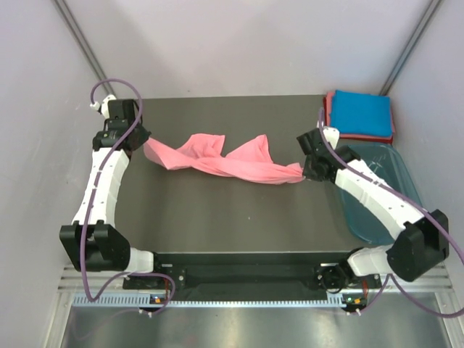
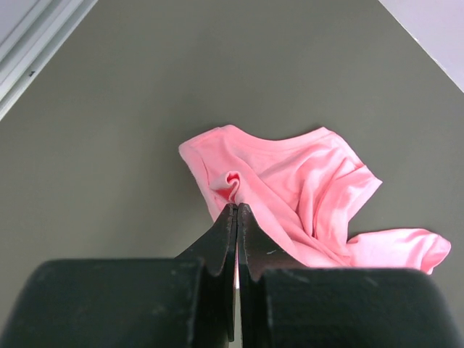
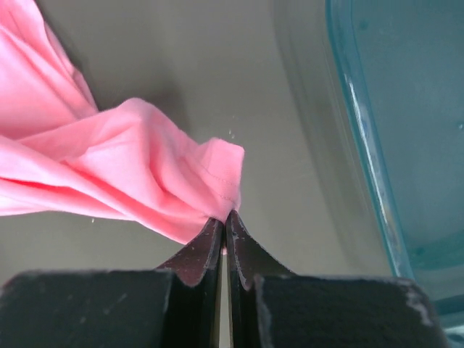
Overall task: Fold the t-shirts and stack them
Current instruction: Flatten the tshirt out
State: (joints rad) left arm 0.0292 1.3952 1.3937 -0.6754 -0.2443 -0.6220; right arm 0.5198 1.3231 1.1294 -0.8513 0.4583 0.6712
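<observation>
Now, both arms are on the salmon-pink t-shirt (image 1: pixel 217 159) — it's strung out across the middle of the dark counter (image 1: pixel 232 225), twisted into a loose rope with bunched folds. Left gripper (image 1: pixel 143 143) is pinched tight on one end at the left side of the counter; the left wrist view shows its jaws pressed together with a little pucker of pink cloth at the tips. Right gripper (image 1: pixel 304 171) is clamped on the opposite end — jaws closed on a hemmed corner, just beside the rim of the translucent teal tub (image 1: pixel 395 177). Over at the far right corner, the bright blue t-shirt (image 1: pixel 360 112) lies folded flat on top of the reddish-pink t-shirt (image 1: pixel 328 109), whose edge peeks out beneath, just beyond the tub's far end.
</observation>
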